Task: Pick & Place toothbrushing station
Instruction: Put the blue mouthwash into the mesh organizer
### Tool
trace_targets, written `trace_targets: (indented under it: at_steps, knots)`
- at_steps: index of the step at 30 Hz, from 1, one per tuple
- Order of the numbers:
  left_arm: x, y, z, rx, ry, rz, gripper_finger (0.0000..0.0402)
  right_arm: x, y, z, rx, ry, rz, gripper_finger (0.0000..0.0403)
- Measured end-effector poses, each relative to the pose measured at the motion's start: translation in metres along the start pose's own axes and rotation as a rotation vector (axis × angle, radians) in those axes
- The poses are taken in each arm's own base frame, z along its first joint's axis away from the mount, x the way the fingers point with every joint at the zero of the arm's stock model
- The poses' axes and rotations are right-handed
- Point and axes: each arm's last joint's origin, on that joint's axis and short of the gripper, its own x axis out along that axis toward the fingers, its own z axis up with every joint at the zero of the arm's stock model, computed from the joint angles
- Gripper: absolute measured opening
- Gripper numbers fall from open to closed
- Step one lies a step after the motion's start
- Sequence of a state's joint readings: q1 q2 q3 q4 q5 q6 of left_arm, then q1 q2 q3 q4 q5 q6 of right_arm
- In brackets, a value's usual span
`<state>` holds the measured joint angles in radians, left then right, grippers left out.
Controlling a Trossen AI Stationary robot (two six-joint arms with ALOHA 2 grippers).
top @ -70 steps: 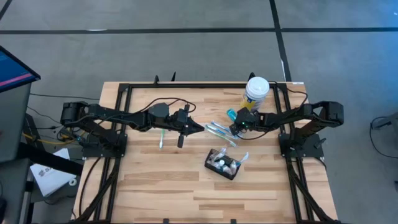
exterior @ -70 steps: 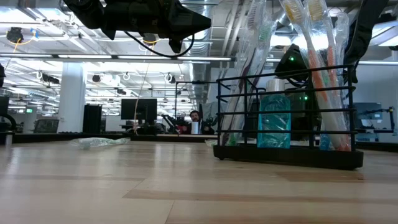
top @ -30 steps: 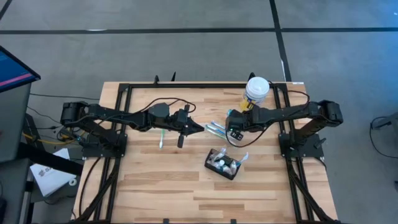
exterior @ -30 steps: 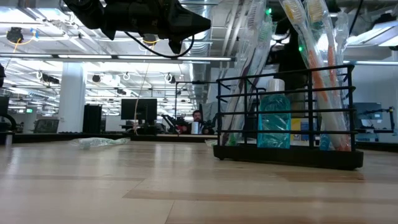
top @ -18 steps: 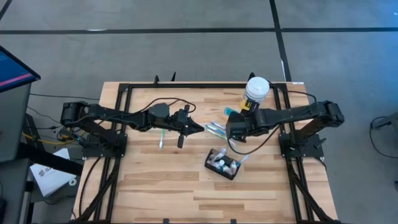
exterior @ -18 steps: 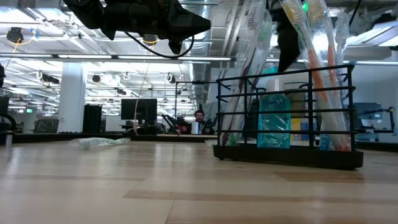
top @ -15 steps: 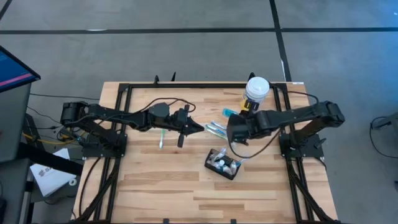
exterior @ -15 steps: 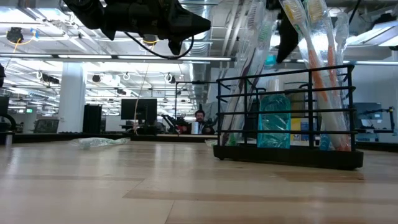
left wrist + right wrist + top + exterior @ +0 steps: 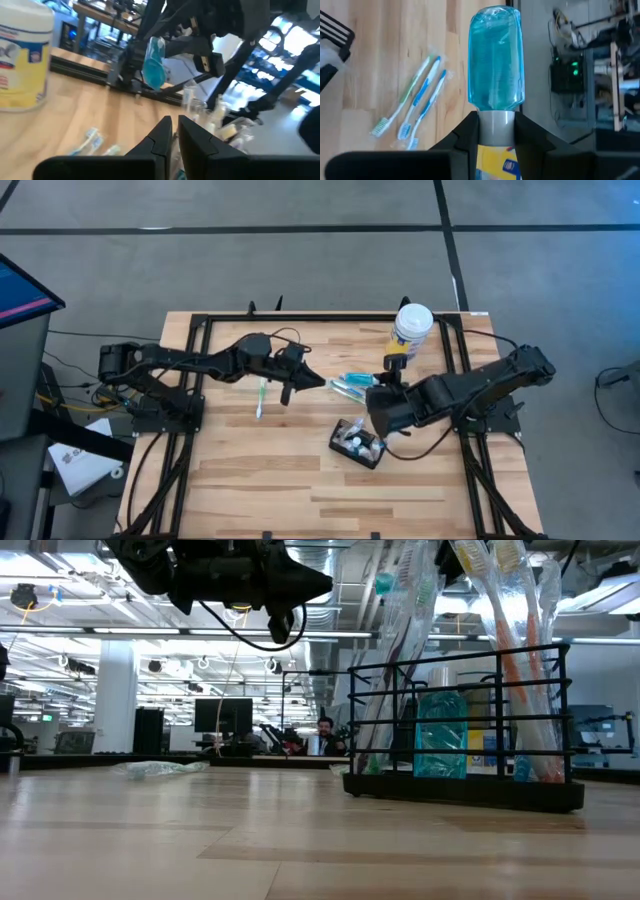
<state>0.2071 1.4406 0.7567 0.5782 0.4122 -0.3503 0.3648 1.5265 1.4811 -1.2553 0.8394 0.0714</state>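
Observation:
The toothbrushing station (image 9: 357, 445) is a black wire rack on the wood table; in the low view (image 9: 460, 725) it holds several toothbrushes and a blue bottle. My right gripper (image 9: 372, 383) is shut on a blue mouthwash bottle (image 9: 357, 378), held above the table just beyond the station's far side. The bottle also shows in the right wrist view (image 9: 496, 65) and the left wrist view (image 9: 154, 62). My left gripper (image 9: 290, 387) is shut and empty, raised above the table's middle. A green toothbrush (image 9: 260, 398) lies flat beside it. My right gripper pinches the bottle's grey cap (image 9: 496, 125) between its two fingers. The fingers slant down from the table's right. The blue body sticks out past the fingertips toward the table's left, tilted downward and lifted clear of the table.
A white-lidded, yellow-labelled tub (image 9: 412, 330) stands at the far right. Packaged toothbrushes (image 9: 345, 388) lie flat on the table under the held bottle. Black frame rails (image 9: 300, 320) run along the table's edges. Bare wood lies toward the near edge.
My right gripper, shut on the blue bottle, has left the tub's side, risen, and gone toward the table's near edge, closer to the station. The bottle has stayed in the hold, clear of the table. My left gripper has shifted slightly toward the far edge.

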Motion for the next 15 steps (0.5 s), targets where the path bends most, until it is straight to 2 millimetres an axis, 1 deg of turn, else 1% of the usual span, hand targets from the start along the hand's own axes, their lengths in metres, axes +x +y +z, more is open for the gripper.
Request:
trace_targets:
  at_steps: [7, 13, 15]
  knots:
    - [-0.003, 0.005, 0.003, -0.123, 0.019, -0.067, 0.0064, -0.007, 0.006, 0.008, -0.108, -0.082, 0.009, 0.0084]
    - [-0.003, 0.002, 0.004, -0.188, 0.02, -0.104, 0.0096, -0.01, 0.009, 0.016, -0.17, -0.15, 0.005, 0.0084]
    - [-0.002, -0.002, 0.005, -0.196, 0.018, -0.147, 0.0104, -0.007, 0.015, 0.021, -0.201, -0.158, 0.003, 0.0084]
